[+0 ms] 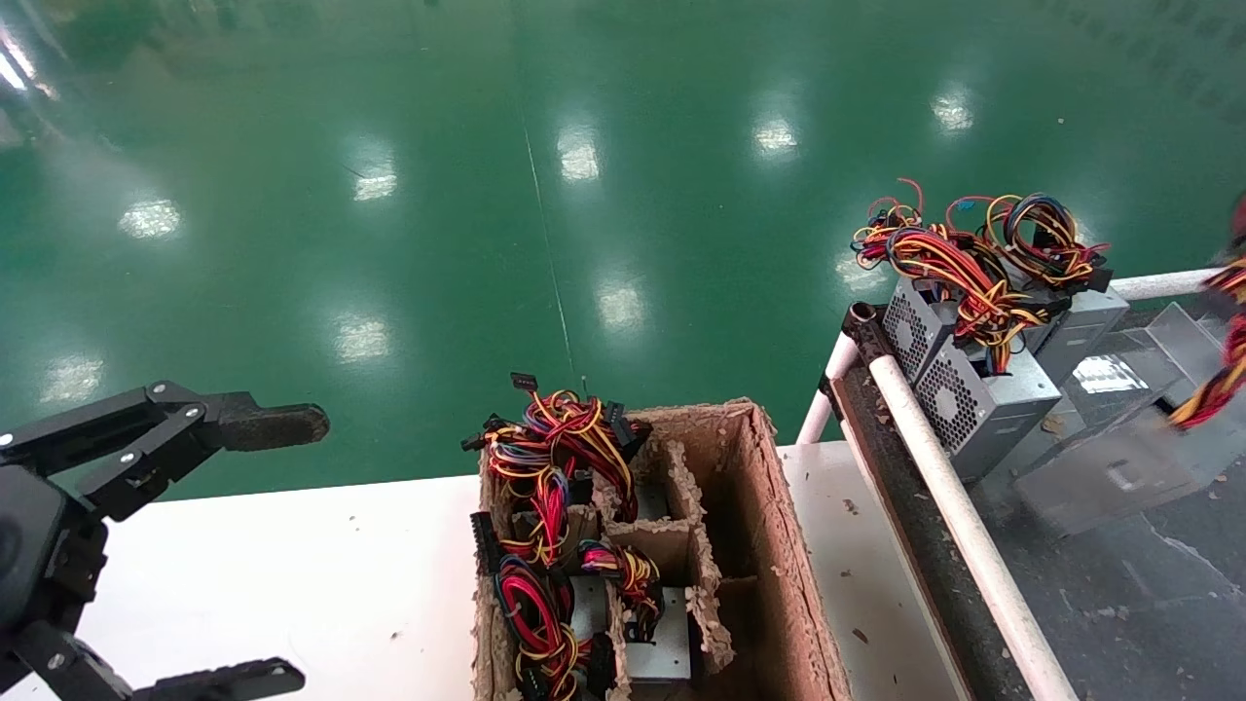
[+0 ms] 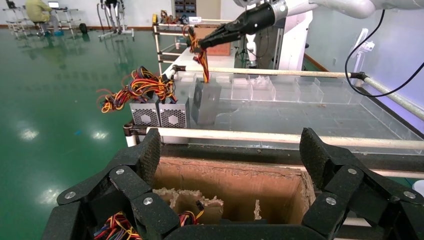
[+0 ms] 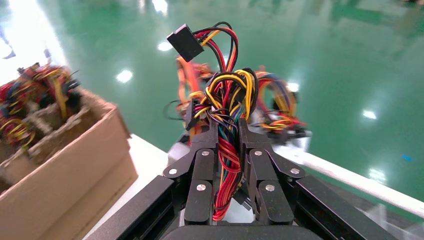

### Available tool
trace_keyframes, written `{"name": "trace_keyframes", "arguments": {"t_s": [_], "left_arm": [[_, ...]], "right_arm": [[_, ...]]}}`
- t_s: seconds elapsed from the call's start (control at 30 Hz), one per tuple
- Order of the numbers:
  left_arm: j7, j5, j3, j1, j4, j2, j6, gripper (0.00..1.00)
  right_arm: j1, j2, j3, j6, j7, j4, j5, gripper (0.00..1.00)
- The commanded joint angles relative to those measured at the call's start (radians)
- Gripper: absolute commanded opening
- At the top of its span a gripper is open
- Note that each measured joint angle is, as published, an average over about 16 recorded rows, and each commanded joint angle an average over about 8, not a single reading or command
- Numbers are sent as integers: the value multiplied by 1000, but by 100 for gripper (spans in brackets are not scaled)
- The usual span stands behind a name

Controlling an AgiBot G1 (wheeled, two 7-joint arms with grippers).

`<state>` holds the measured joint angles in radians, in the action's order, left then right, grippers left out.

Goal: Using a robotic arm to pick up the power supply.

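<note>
Green floor lies beyond a white worktop (image 1: 292, 574). Right tool (image 3: 228, 137) pinches the power supply (image 2: 206, 102) by its floppy wires (image 3: 227, 95); the heavy box may swing. Left tool (image 2: 230, 160) hangs wide, idle.

Cardboard box (image 1: 769, 545) with torn dividers sits on the white table (image 1: 321, 574). Its left compartments hold power supplies (image 1: 662, 643) under red, yellow and black wire bundles (image 1: 550, 458); right compartments show bare cardboard. Left gripper (image 1: 263, 545) hangs left of the box, fingers spread wide. Right of the box, past a white rail (image 1: 959, 516), two more grey supplies (image 1: 973, 399) stand on a grey table, blurred supply (image 1: 1119, 467) alongside.
</note>
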<state>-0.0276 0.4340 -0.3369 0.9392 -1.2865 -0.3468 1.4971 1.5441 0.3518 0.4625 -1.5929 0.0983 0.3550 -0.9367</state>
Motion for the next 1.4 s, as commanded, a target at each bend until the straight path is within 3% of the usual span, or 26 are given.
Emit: {"name": "trace_keyframes", "arguments": {"t_s": [0.03, 0.33, 1.13, 1.4], "left_arm": [[0, 0, 0, 0, 0, 0, 0, 100], [0, 0, -1, 0, 0, 0, 0, 100], [1, -1, -2, 1, 0, 1, 0, 100], [1, -1, -2, 1, 0, 1, 0, 100]], "right_arm": [[-21, 4, 11, -1, 5, 27, 18, 0], [-28, 33, 51, 25, 44, 49, 37, 0], [144, 181, 113, 109, 86, -96, -82, 0], [188, 227, 124, 101, 101, -149, -100, 0]]}}
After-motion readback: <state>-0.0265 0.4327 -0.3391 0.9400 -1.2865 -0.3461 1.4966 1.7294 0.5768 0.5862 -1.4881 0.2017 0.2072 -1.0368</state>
